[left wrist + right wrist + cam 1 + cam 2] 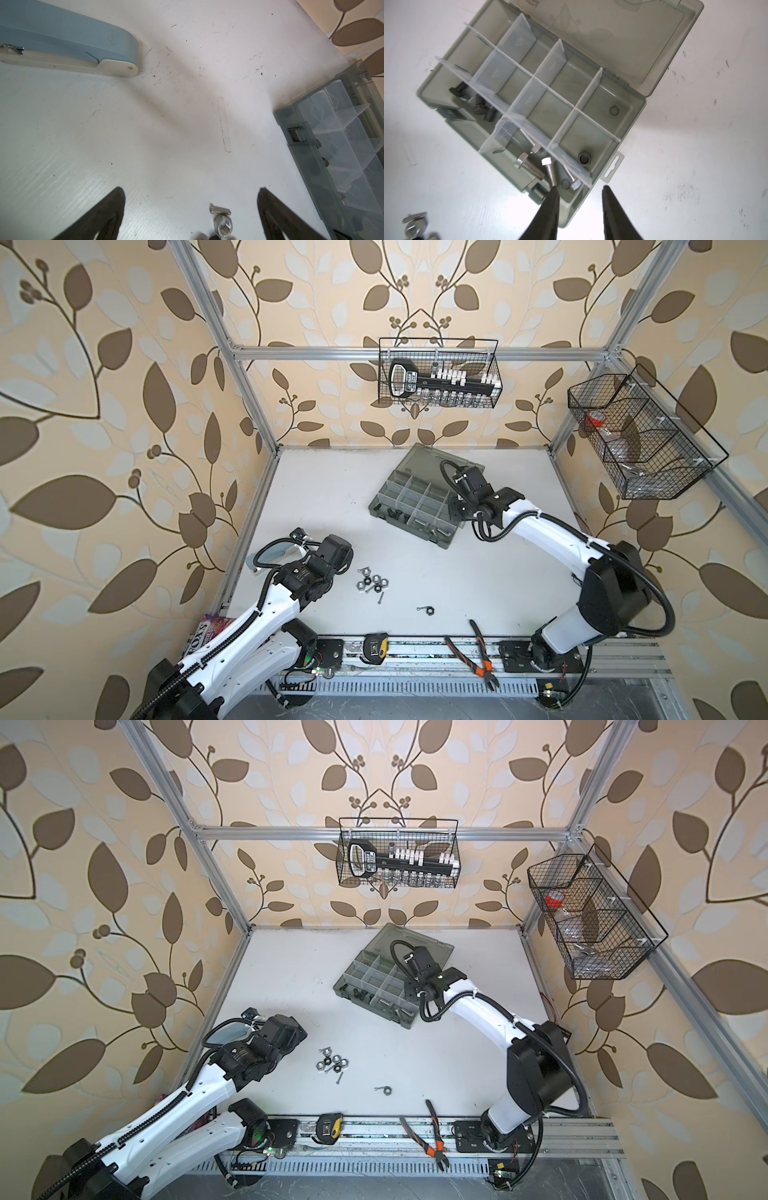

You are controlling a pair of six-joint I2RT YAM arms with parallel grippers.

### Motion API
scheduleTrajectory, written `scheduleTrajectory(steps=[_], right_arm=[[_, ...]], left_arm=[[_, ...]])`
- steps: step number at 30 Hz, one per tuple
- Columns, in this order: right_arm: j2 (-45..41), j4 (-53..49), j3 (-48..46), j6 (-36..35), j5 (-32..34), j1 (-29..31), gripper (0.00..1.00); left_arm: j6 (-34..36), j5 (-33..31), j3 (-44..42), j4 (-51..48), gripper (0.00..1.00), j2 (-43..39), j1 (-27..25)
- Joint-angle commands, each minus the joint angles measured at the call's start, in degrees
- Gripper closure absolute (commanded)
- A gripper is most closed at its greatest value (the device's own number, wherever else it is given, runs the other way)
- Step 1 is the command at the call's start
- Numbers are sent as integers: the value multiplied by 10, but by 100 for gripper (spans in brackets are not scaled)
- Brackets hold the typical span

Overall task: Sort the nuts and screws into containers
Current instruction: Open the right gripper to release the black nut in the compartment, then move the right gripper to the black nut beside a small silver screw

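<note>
Scuffed white surface | blue-grey stapler lying flat | tape measure, orange-handled pliers on front rail | hanging black wire baskets: rear, right side

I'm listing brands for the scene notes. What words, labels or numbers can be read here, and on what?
"FOX'S": on the packet, partly hidden by the left arm.
White lettering on the black tool handle in the back wire basket: too blurred to read.
Small label on the organiser lid: too small to read.
</note>
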Motion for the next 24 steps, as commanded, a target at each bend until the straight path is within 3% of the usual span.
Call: scheduleTrajectory(steps=[1, 8, 15, 24], right_arm=[[-29, -40, -53, 24, -4, 31, 64], [-88, -80, -145, 94, -37, 134, 63], [-83, -85, -178, 155, -51, 270, 63], [-29, -65, -179, 150, -63, 380, 60]], left_arm=[[5, -15, 25, -13, 1, 1, -3], [6, -13, 31, -18, 1, 6, -3], [1, -7, 33, -21, 1, 10, -3], [-4, -8, 31, -29, 1, 9, -3]])
